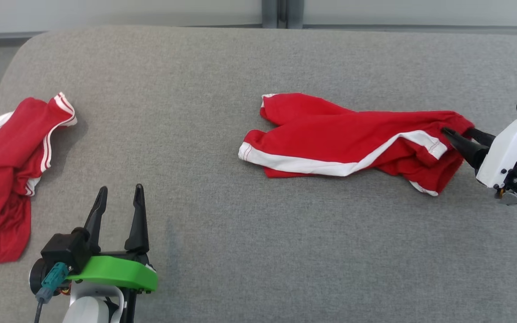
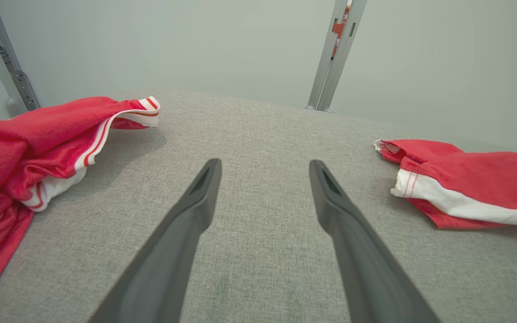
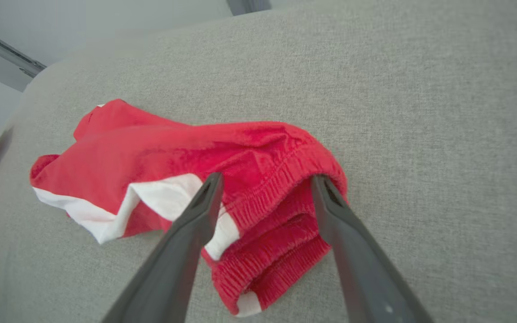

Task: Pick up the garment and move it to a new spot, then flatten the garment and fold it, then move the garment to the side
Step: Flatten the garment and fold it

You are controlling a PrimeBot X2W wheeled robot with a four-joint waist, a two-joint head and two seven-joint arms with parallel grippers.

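Note red shorts (image 1: 339, 139) lying crumpled mid-right on grey cushion (image 1: 258, 269), waistband (image 3: 276, 193) toward right gripper (image 3: 267, 179). See right pincer spread wide, straddling waistband, clamping nothing. See left gripper (image 1: 120, 187) equally wide, hovering over bare cushion, well apart from shorts.

Judge step as flattening. Bring left gripper to leg hems (image 1: 251, 146). Pinch waistband edge with right, shallow bite. Pull ends apart low and gently. Unfold tucked white stripe (image 1: 312, 166). Keep clear of second red garment (image 1: 2, 170) at left edge.
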